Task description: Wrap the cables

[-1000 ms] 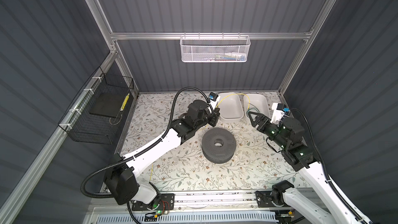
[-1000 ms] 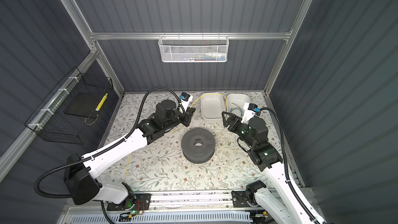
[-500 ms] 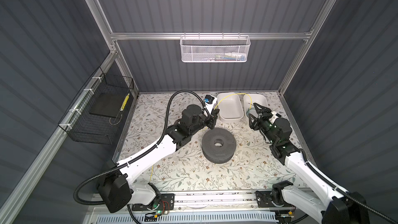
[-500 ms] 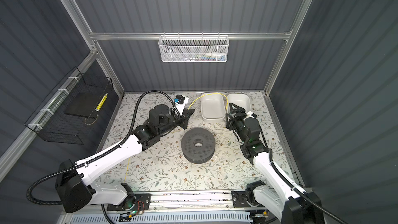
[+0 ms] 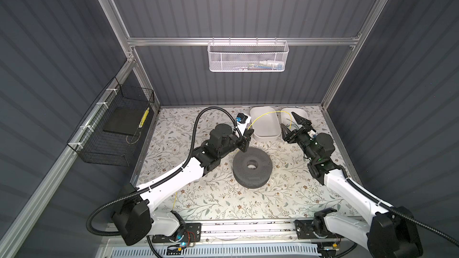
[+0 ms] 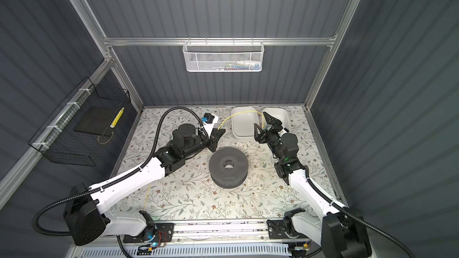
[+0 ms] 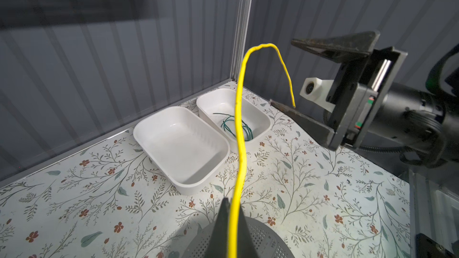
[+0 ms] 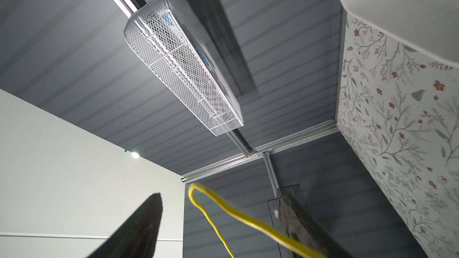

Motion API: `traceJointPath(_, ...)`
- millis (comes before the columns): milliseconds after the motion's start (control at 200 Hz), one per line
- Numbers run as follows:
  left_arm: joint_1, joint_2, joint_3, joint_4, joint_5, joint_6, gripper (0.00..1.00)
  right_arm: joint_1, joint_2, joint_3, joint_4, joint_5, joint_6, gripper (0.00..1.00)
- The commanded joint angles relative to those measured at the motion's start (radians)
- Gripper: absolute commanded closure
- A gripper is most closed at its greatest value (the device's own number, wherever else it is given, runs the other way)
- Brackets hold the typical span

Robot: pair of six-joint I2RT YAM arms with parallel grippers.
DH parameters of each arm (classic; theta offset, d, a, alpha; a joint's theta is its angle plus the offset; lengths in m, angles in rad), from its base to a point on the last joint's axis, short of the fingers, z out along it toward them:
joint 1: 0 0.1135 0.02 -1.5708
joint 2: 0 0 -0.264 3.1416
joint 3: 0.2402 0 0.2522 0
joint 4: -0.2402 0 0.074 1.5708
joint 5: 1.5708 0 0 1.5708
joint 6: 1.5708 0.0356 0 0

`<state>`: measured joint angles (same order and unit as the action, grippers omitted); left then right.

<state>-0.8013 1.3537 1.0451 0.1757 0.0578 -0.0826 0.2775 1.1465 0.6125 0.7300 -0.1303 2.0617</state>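
yellow wire (image 7: 239, 120) comes up out of the left gripper (image 7: 231, 207), which is pinched tight on it, arcs over the first white tray (image 5: 263, 132), and its loose end hangs between the spread-apart fingers of the right gripper (image 5: 287, 120); can't tell if it touches one. Second white tray (image 7: 218, 103) right beside it holds thin green wires (image 7: 233, 127). Dark perforated spool (image 5: 252, 167) sits nearby on the floral tabletop (image 5: 198, 189), ribbed dark grey walls all round, white mesh basket (image 5: 247, 57) on the back rail
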Motion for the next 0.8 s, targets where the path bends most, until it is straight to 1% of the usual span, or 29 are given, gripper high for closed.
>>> traceJointPath(0,0.007,-0.035,-0.026,0.035,0.03,0.023,1.0,-0.001,0.065,0.02,0.115,0.019,0.087,0.36)
traceJointPath(40,0.008,-0.041,-0.033,0.037,0.034,0.021,1.0,-0.004,0.082,0.022,0.14,0.025,0.097,0.41)
traceJointPath(105,0.007,-0.052,-0.041,0.035,0.034,0.027,1.0,-0.01,0.1,0.017,0.174,0.034,0.096,0.55)
traceJointPath(165,0.007,-0.062,-0.043,0.023,0.031,0.034,1.0,-0.013,0.1,0.013,0.174,0.031,0.082,0.64)
traceJointPath(210,0.007,-0.07,-0.045,0.015,0.027,0.042,1.0,-0.019,0.092,0.011,0.153,0.024,0.063,0.73)
traceJointPath(265,0.007,-0.079,-0.046,0.001,0.02,0.052,1.0,-0.031,0.077,0.006,0.125,0.014,0.038,0.81)
traceJointPath(325,0.007,-0.085,-0.046,-0.016,0.018,0.06,1.0,-0.061,0.058,0.002,0.09,-0.009,0.002,0.91)
traceJointPath(410,0.007,-0.093,-0.051,-0.042,0.037,0.067,1.0,-0.119,0.029,0.019,0.018,-0.07,-0.081,1.0)
traceJointPath(475,0.007,-0.092,-0.055,-0.062,0.059,0.074,1.0,-0.173,0.017,0.054,-0.055,-0.139,-0.151,1.0)
traceJointPath(535,0.007,-0.088,-0.054,-0.086,0.078,0.082,1.0,-0.224,0.021,0.081,-0.067,-0.193,-0.197,1.0)
traceJointPath(550,0.007,-0.087,-0.054,-0.092,0.083,0.085,1.0,-0.238,0.022,0.088,-0.07,-0.234,-0.204,1.0)
traceJointPath(610,0.007,-0.087,-0.055,-0.115,0.106,0.086,1.0,-0.287,0.031,0.119,-0.074,-0.293,-0.241,1.0)
traceJointPath(750,0.007,-0.072,-0.057,-0.159,0.179,0.095,1.0,-0.391,0.091,0.27,-0.097,-0.496,-0.394,1.0)
traceJointPath(795,0.007,-0.06,-0.053,-0.174,0.2,0.094,1.0,-0.409,0.108,0.311,-0.107,-0.538,-0.444,1.0)
